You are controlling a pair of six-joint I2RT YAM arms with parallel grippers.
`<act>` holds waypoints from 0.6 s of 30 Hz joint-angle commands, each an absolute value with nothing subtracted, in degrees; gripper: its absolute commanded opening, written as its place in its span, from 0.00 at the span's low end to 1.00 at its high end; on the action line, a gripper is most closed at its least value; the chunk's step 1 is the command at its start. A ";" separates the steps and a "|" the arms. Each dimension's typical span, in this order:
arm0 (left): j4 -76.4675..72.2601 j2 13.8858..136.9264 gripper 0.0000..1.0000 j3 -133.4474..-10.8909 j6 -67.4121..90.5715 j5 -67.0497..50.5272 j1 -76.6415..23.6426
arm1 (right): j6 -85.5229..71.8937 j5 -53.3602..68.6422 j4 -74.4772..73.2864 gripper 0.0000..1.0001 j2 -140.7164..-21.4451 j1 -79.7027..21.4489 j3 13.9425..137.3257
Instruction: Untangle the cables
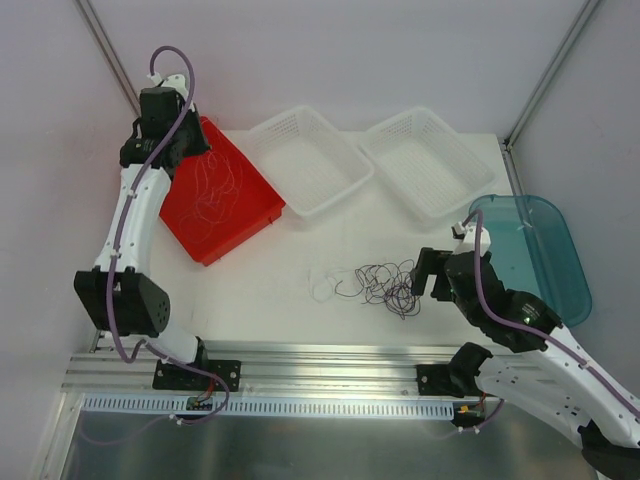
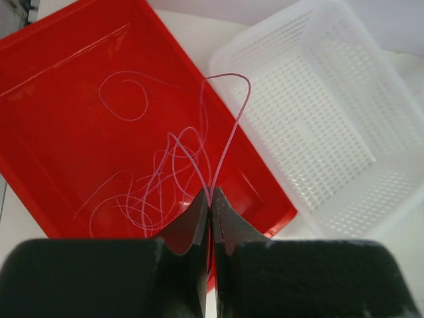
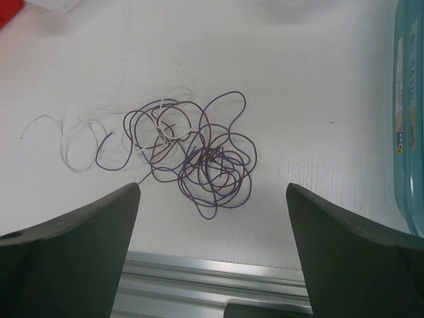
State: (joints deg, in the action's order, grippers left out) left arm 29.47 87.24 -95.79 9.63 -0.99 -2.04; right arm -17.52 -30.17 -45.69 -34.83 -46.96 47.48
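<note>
Here left gripper (image 2: 211, 199) pinches cable (image 2: 228, 126), right gripper (image 3: 212, 192) gapes.

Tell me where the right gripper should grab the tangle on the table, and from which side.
Take the white strand that trails off the tangle to its left in the right wrist view, not the dense middle. It lies flat and alone on the table, so the open right gripper should probably come straight down with a finger on each side of it.

Top cam overhead, sees all, L wrist close over red tray (image 2: 66, 99), R wrist over cables (image 3: 199, 156)
</note>
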 commanded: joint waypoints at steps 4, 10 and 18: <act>26.63 97.90 0.13 -97.38 7.91 -1.23 2.19 | -17.75 -28.65 -45.26 0.97 -35.51 -46.85 47.11; 26.63 95.19 0.75 -95.27 9.32 -0.26 2.55 | -16.52 -27.86 -44.83 0.97 -37.00 -46.85 47.64; 27.16 80.19 0.99 -83.60 12.56 0.62 2.55 | -15.38 -26.98 -44.03 0.97 -40.16 -46.85 48.51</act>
State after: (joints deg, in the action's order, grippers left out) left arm 27.77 88.51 -86.85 10.50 0.71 2.61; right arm -16.53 -27.42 -45.63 -39.20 -46.96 46.92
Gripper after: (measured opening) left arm 0.990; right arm 0.971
